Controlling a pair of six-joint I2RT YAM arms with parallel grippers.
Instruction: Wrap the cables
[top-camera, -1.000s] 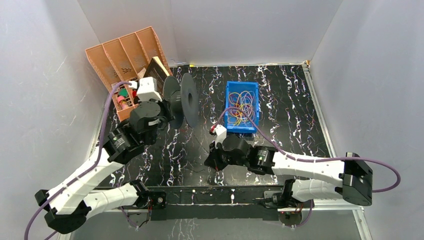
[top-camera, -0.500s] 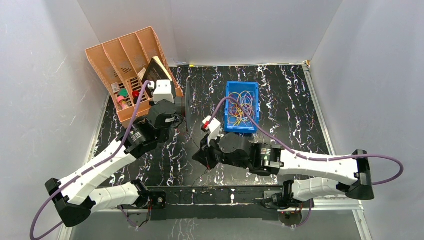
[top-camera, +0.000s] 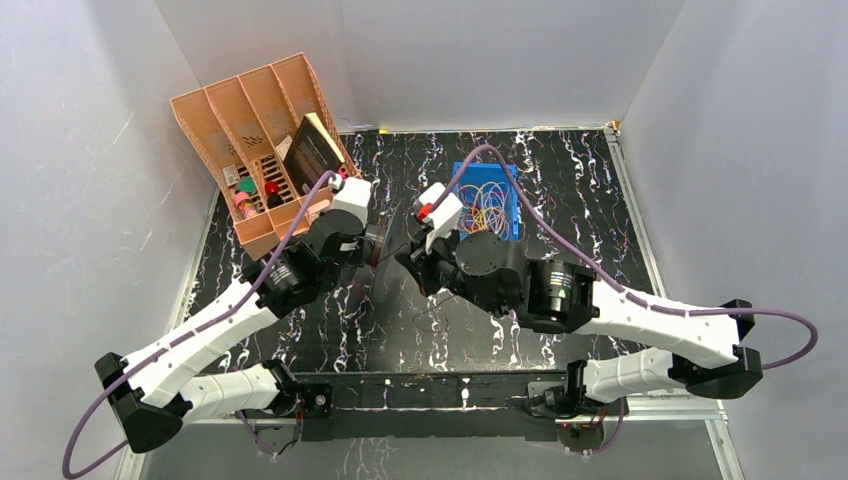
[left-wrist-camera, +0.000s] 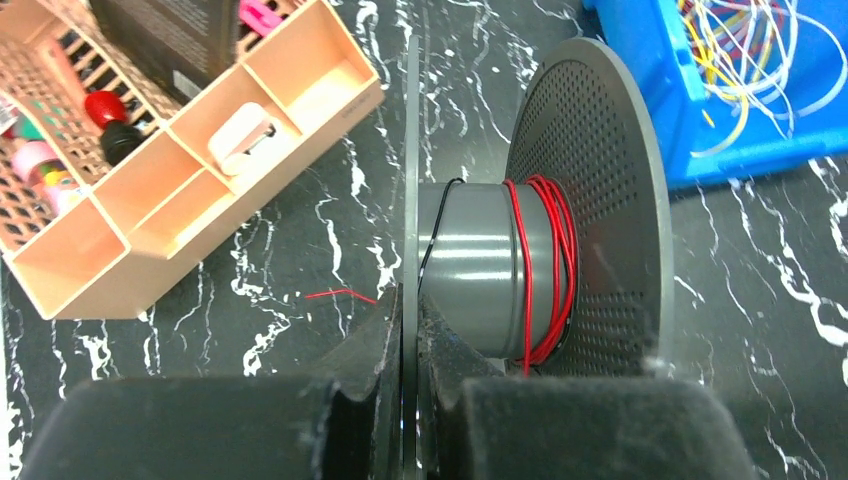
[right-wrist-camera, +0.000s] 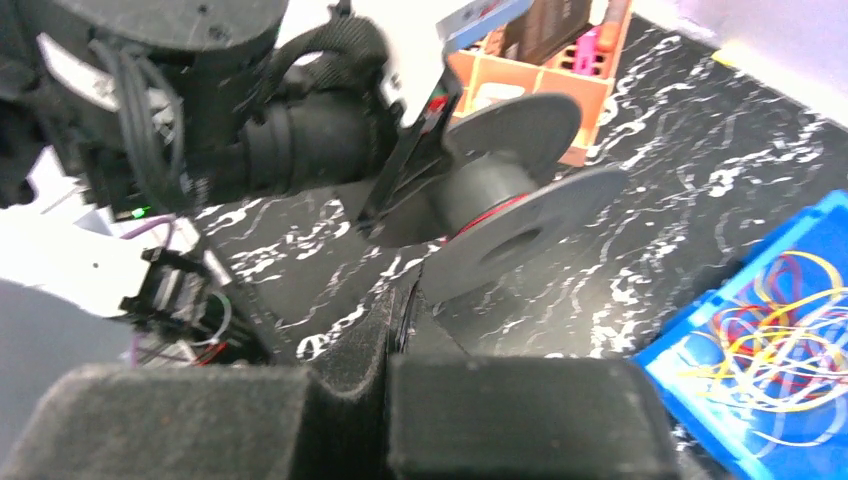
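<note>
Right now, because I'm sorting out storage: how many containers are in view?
2. An orange divided organizer stands at the far left corner. A blue bin of loose cables sits far centre, partly hidden behind the right arm.

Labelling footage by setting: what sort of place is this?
Probably a robot lab cell: white walls enclose a marbled black table, with a blue bin of cables and a spool.

spool (left-wrist-camera: 470, 270) was matt grey plastic, its flange finely perforated | red cable (left-wrist-camera: 556, 250) looked smooth and glossy | bin (left-wrist-camera: 640, 90) was shiny blue plastic | organizer (left-wrist-camera: 310, 100) was matt peach plastic | table (left-wrist-camera: 760, 270) shone black, marbled, perhaps laminate
</note>
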